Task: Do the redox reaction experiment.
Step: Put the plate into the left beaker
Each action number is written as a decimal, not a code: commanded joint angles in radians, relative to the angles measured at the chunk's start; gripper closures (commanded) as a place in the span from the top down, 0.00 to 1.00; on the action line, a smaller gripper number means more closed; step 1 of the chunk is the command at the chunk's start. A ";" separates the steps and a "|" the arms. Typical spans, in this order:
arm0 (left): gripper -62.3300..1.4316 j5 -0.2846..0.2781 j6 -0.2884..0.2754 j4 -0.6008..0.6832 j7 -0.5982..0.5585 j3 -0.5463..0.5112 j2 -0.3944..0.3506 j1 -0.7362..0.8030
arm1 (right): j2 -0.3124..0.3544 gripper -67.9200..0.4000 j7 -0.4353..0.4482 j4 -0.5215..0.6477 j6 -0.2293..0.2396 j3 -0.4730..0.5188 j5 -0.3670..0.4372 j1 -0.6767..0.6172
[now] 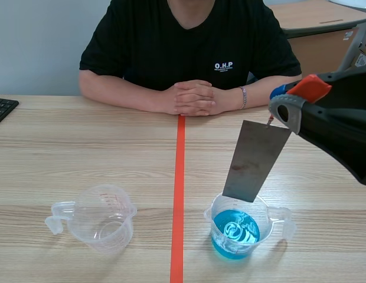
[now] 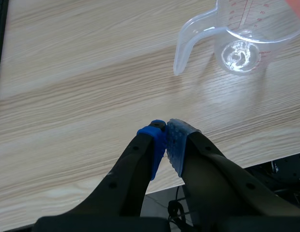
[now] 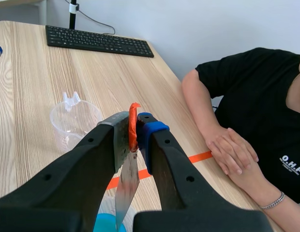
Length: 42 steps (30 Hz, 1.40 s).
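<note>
right hand (image 3: 134, 133) pinching metal strip (image 1: 255, 160) over blue beaker (image 1: 211, 219), left hand (image 2: 165, 140) closed empty

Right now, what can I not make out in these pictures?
1. Scene view: whether the metal plate touches the blue liquid; its lower end overlaps the rim of the filled cup.
2. Right wrist view: the filled cup, mostly hidden by the right gripper.
3. Left wrist view: the red markings on the clear cup, too small to read; the edge cuts it.
</note>
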 commanded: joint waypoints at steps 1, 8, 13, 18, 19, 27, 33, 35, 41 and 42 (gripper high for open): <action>0.09 0.013 0.000 0.015 -0.015 0.004 0.016 0.006 | 0.020 0.03 0.011 0.017 0.005 0.011 0.020 0.016; 0.09 0.047 0.001 0.015 -0.014 0.013 0.057 0.006 | 0.061 0.03 0.012 0.017 0.005 0.011 0.069 0.020; 0.09 0.046 0.000 0.015 0.001 0.017 0.057 0.005 | 0.069 0.03 0.011 0.017 0.005 0.002 0.078 0.047; 0.09 0.046 0.000 0.015 0.004 0.017 0.056 0.005 | 0.077 0.03 -0.001 0.017 0.005 -0.031 0.091 0.092; 0.09 0.046 0.000 0.015 0.004 0.017 0.056 0.005 | 0.077 0.03 -0.005 0.017 0.005 -0.041 0.091 0.103; 0.09 0.046 0.000 0.015 0.008 0.017 0.056 0.005 | 0.077 0.03 -0.051 0.017 0.005 -0.159 0.099 0.214; 0.09 0.046 -0.003 0.015 0.008 0.017 0.056 0.005 | 0.076 0.03 -0.089 0.017 0.005 -0.255 0.117 0.308; 0.09 0.046 -0.003 0.015 0.008 0.017 0.056 0.005 | 0.076 0.03 -0.110 0.017 -0.004 -0.291 0.127 0.346; 0.09 0.046 -0.003 0.015 0.008 0.017 0.057 0.005 | 0.064 0.03 -0.177 0.017 -0.042 -0.410 0.152 0.466; 0.09 0.046 -0.003 0.015 0.008 0.017 0.056 0.005 | 0.058 0.03 -0.187 0.017 -0.046 -0.429 0.154 0.486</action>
